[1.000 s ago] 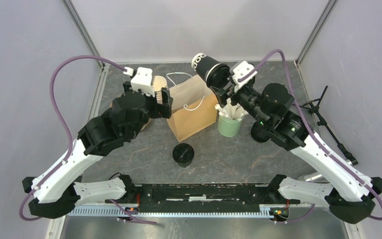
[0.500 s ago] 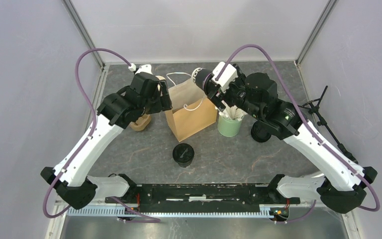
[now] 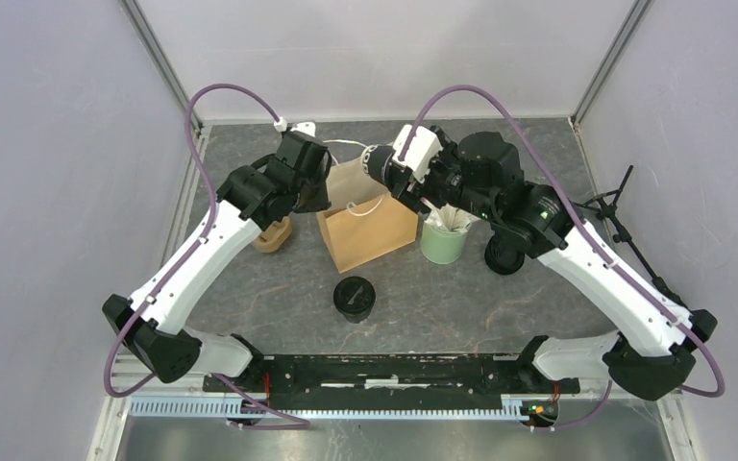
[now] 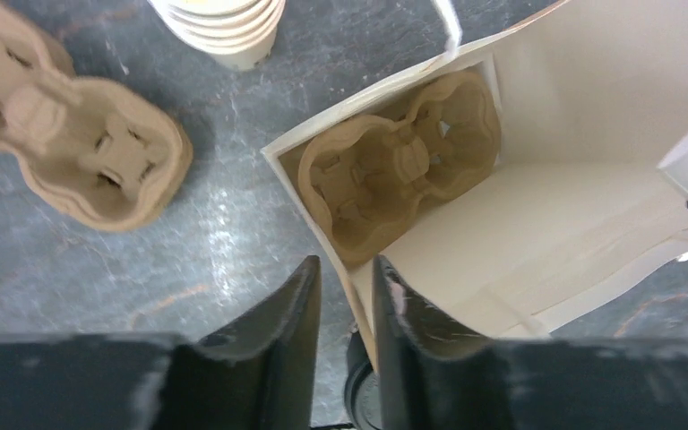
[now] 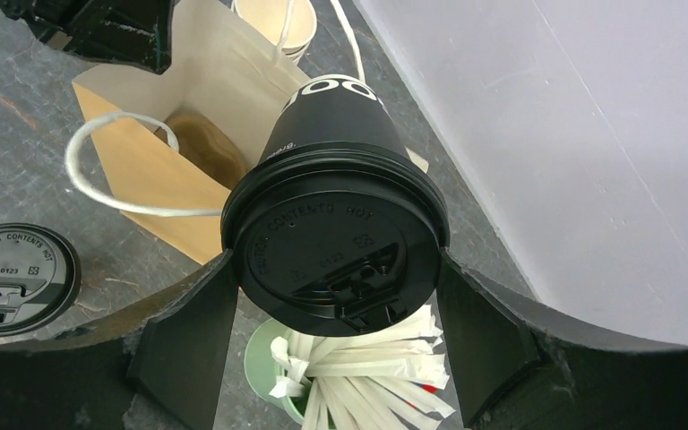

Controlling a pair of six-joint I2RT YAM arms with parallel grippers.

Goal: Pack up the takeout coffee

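One takeout coffee [image 5: 331, 134], a cup with a black sleeve and black lid, lies sideways in my right gripper [image 5: 333, 269], which is shut on its lid end. It hangs over the open mouth of the brown paper bag [image 3: 370, 230], near the back rim. The other takeout coffee [image 3: 354, 299] stands on the table in front of the bag. My left gripper [image 4: 345, 296] straddles the bag's left wall [image 4: 363, 309], its jaws narrow. The paper lies against the right finger [image 4: 412, 340], and a gap shows beside the left finger. A pulp cup carrier [image 4: 394, 161] sits in the bag's bottom.
A stack of pulp carriers [image 3: 274, 233] lies left of the bag, with stacked lidless cups [image 4: 224, 27] behind it. A green cup of white sticks [image 3: 444, 240] stands right of the bag, under my right wrist. Grey walls enclose the table.
My left gripper moved right to the bag's left wall and its jaws narrowed around it. My right gripper carried the cup left and lower, over the bag's mouth.
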